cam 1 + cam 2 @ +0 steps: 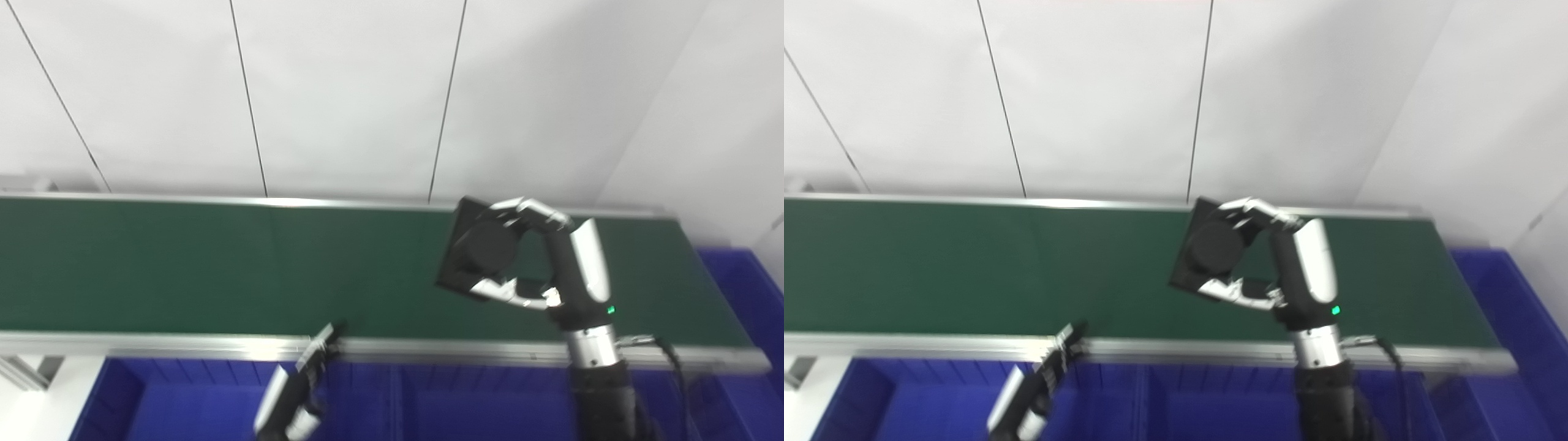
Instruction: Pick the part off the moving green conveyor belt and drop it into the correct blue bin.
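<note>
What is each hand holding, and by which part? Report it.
Right hand grips the black part by its top and bottom edges. Left hand seems to hold nothing.

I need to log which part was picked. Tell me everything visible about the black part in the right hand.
The black part is a flat, roughly square plate with a raised round disc on its face, matte and dark, possibly plastic or metal. It is lifted and tilted above the green conveyor belt, disc facing the camera. The right hand is shut on it, with fingers over its top edge and another digit under its lower edge. No markings can be made out.
</note>
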{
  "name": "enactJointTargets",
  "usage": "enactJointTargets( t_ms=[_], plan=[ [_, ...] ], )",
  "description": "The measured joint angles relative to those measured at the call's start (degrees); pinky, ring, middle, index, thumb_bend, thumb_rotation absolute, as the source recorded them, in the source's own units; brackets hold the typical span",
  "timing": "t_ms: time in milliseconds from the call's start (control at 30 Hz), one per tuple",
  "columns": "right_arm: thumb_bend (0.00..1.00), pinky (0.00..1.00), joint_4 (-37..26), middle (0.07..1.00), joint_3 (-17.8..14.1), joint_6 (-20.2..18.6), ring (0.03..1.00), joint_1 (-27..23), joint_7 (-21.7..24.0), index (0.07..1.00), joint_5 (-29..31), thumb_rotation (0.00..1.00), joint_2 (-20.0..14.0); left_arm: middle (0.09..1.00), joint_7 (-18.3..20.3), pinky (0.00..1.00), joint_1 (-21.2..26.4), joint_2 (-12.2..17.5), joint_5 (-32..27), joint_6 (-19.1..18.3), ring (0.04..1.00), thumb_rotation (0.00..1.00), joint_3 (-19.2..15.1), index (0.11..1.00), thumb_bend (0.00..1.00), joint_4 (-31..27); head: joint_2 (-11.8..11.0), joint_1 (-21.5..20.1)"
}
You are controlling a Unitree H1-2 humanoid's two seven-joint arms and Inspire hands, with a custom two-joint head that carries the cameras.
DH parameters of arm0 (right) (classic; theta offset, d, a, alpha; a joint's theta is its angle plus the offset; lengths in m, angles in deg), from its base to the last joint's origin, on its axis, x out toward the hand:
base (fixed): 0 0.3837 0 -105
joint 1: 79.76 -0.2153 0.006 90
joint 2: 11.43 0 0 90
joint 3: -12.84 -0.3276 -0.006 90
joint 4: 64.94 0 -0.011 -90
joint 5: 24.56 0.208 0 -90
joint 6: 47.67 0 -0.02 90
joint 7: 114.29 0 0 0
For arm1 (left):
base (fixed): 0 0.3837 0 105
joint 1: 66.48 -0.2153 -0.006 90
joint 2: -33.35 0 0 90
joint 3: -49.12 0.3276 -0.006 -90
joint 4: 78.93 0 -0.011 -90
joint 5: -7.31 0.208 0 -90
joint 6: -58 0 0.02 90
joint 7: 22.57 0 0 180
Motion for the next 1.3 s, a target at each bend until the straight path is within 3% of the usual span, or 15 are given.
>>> enactJointTargets(
  t_ms=[300,400,633,800,900,1300],
  plan=[
    [0.51,0.33,-5.42,0.481,-2.59,-3.14,0.385,7.62,1.18,0.548,-1.41,0.00,-0.73,0.929,8.85,0.83,-1.20,-1.69,-3.28,0.00,0.906,0.95,-8.30,0.887,0.96,-1.56,2.64,-2.64],
    [0.51,0.33,-5.90,0.484,-3.43,-3.77,0.390,10.61,1.17,0.542,-1.91,0.00,-0.67,0.921,11.76,0.84,-1.69,-2.41,-4.26,0.00,0.901,0.95,-10.82,0.883,0.95,-1.69,0.63,-3.08],
    [0.51,0.31,-5.83,0.476,-3.80,-3.74,0.379,15.46,1.03,0.546,-2.00,0.00,-0.33,0.918,17.09,0.84,-1.84,-3.12,-4.88,0.00,0.902,0.97,-14.49,0.896,0.98,-1.69,1.76,-4.84],
    [0.51,0.34,-0.66,0.494,-3.70,-3.20,0.390,20.23,0.62,0.538,-1.64,0.00,-0.46,0.915,18.21,0.83,-2.25,-3.16,-4.76,0.00,0.895,0.97,-16.05,0.895,0.96,-2.70,4.04,-4.75],
    [0.51,0.35,1.39,0.497,-3.63,-3.00,0.398,21.19,-0.32,0.530,-2.36,0.00,-0.46,0.912,18.38,0.82,-2.23,-3.29,-4.59,0.00,0.891,0.97,-16.27,0.892,0.97,-2.84,4.22,-4.31],
    [0.51,0.34,9.73,0.484,-1.01,-0.30,0.395,20.43,-1.72,0.535,-2.38,0.00,-1.29,0.912,19.07,0.83,-2.92,-5.16,-3.59,0.00,0.897,0.96,-16.69,0.889,0.98,-3.15,2.64,-1.85]
  ],
)
